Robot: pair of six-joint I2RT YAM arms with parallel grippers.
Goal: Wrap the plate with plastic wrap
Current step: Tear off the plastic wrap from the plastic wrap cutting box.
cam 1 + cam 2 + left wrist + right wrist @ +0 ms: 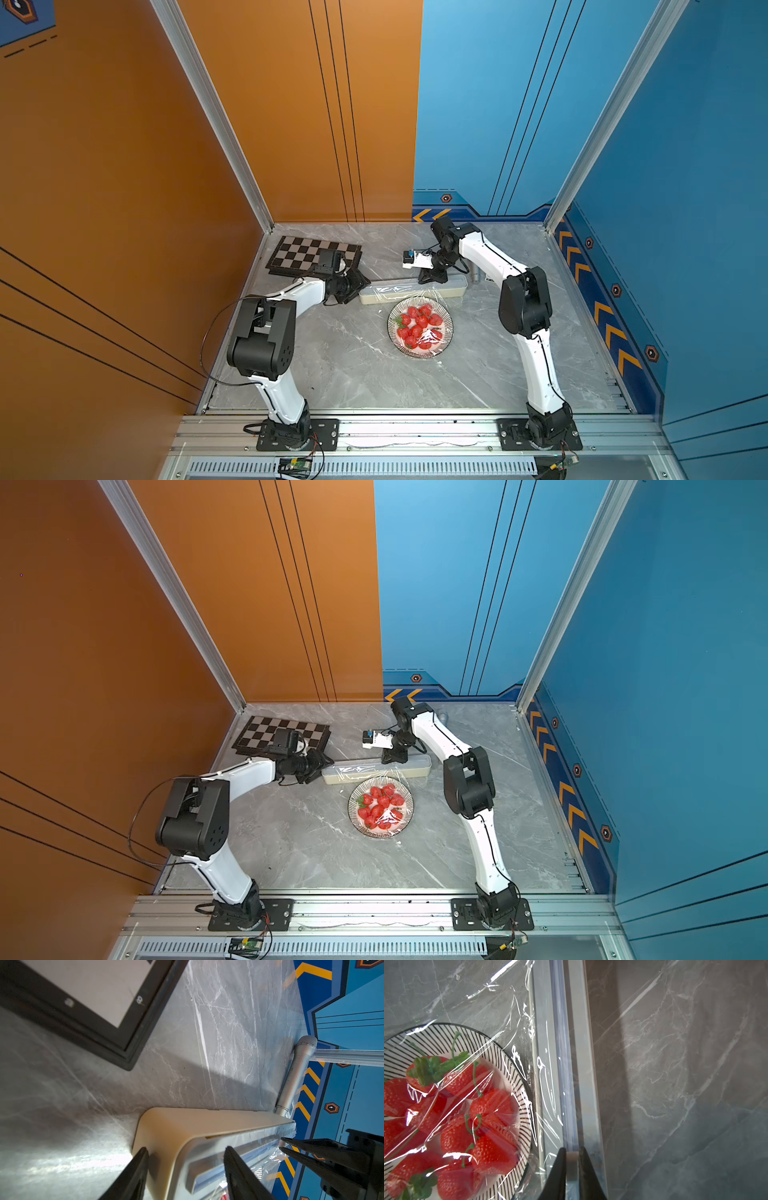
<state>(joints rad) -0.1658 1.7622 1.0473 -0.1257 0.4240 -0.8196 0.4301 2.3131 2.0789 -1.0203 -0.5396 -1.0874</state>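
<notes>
The plate [445, 332] [406, 812], white with a black-striped rim [436, 1036], holds red strawberries [492, 1105] at mid-table. The plastic wrap [517, 1022] lies crinkled over it and runs back to its long cream box [376, 296] [340, 776] [187, 1124] just behind. My left gripper [360, 286] [186, 1148] straddles the box's left end, one jaw on either side, not yet closed on it. My right gripper [432, 279] [572, 1148] stands over the grey lid [583, 1064], shut on a small beige slider in the lid's groove.
A black-and-grey chessboard [313, 253] lies at the back left, right behind my left wrist. A slim grey rod [295, 1076] lies behind the box's right end. Orange and blue walls close in the back and sides.
</notes>
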